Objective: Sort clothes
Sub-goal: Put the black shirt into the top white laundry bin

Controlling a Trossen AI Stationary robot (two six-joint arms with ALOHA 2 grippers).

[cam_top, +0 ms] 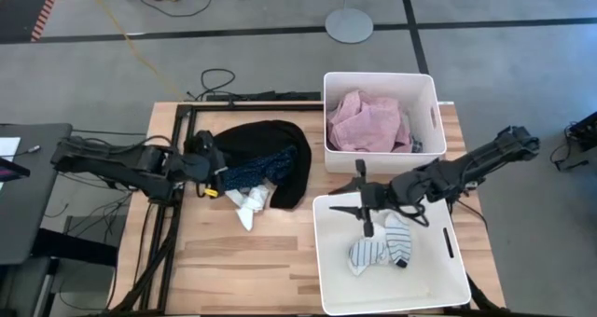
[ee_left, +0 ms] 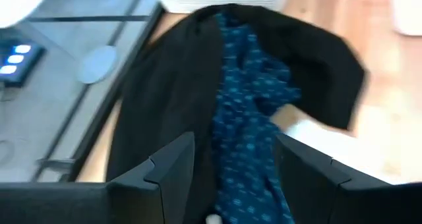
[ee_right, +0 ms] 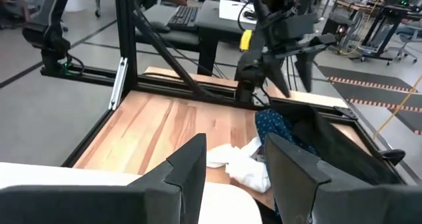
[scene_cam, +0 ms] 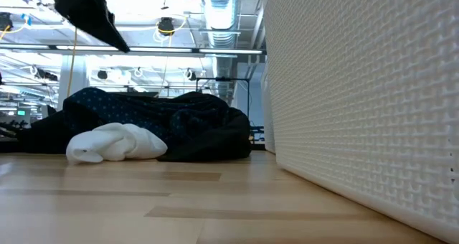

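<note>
Over black garment [cam_top: 270,144] and navy dotted garment [ee_left: 247,118], left gripper [cam_top: 216,172] is held released, empty. Right gripper [cam_top: 356,205] is poised released above striped socks [cam_top: 381,247] in near bin [cam_top: 322,261].

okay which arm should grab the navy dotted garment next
Probably left. The left gripper, open and empty, hovers at the navy dotted garment on the black garment. The right gripper is over the sock bin.

Both arms are dark, jointed tubes with black cabling along them. The left gripper [cam_top: 221,174] carries a small yellow tag just behind its fingers. The right gripper [cam_top: 351,195] ends in two slim black prongs; seen from its wrist, the fingers [ee_right: 191,168] are flat, angular, matte black plates.
</note>
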